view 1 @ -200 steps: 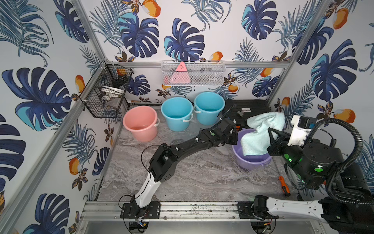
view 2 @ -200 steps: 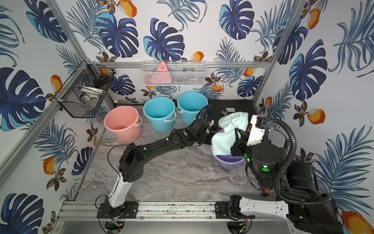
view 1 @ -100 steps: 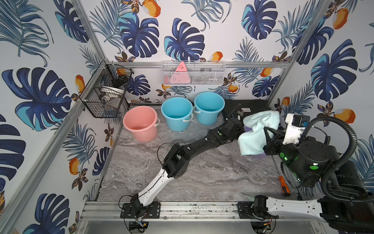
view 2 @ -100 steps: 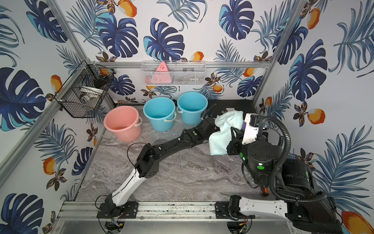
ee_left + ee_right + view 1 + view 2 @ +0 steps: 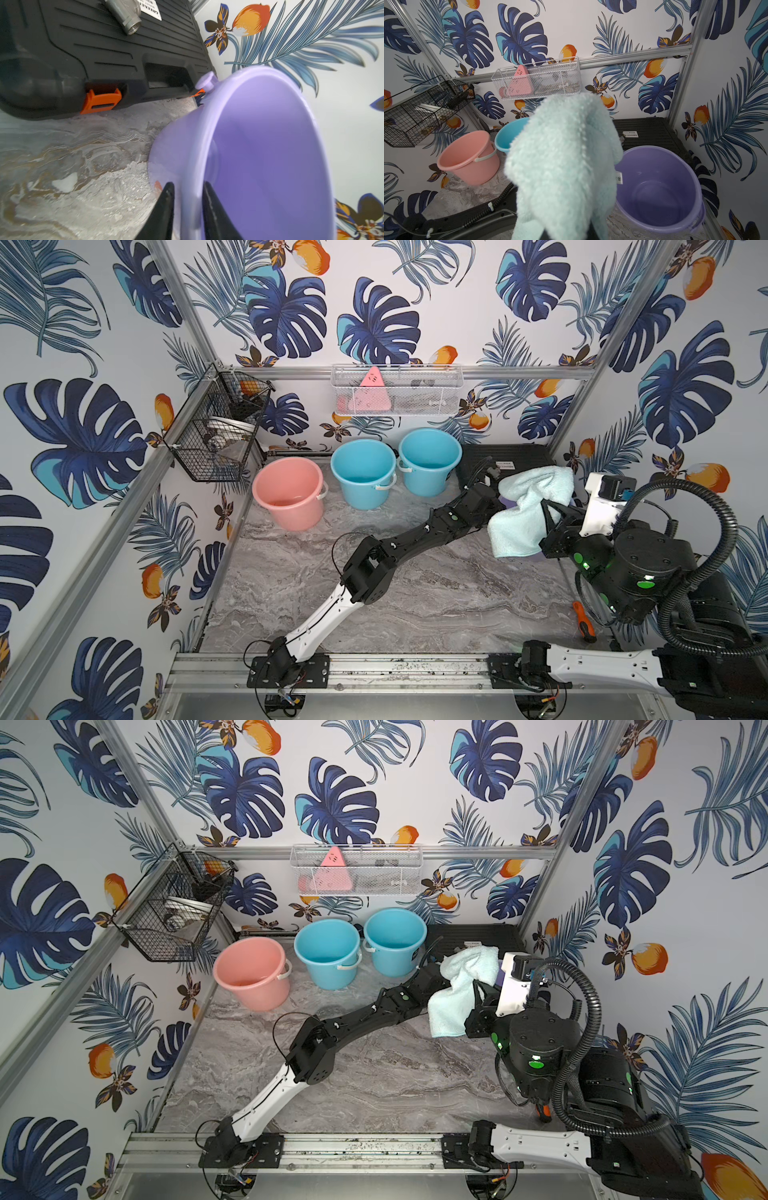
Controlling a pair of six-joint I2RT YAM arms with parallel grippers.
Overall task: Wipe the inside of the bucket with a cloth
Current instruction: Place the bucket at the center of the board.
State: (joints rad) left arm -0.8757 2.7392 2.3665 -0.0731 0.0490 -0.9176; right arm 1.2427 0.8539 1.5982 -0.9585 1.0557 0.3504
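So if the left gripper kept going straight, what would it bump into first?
The purple bucket: its rim sits between the jaws of the left gripper, so its wall likely comes first, though depth is unclear.

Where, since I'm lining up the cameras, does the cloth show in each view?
Top views: the cloth hangs right of centre in both.
Left wrist: not in it.
Right wrist: centre foreground, filling the middle.
Shared landmark: the black case, seen in all four views.
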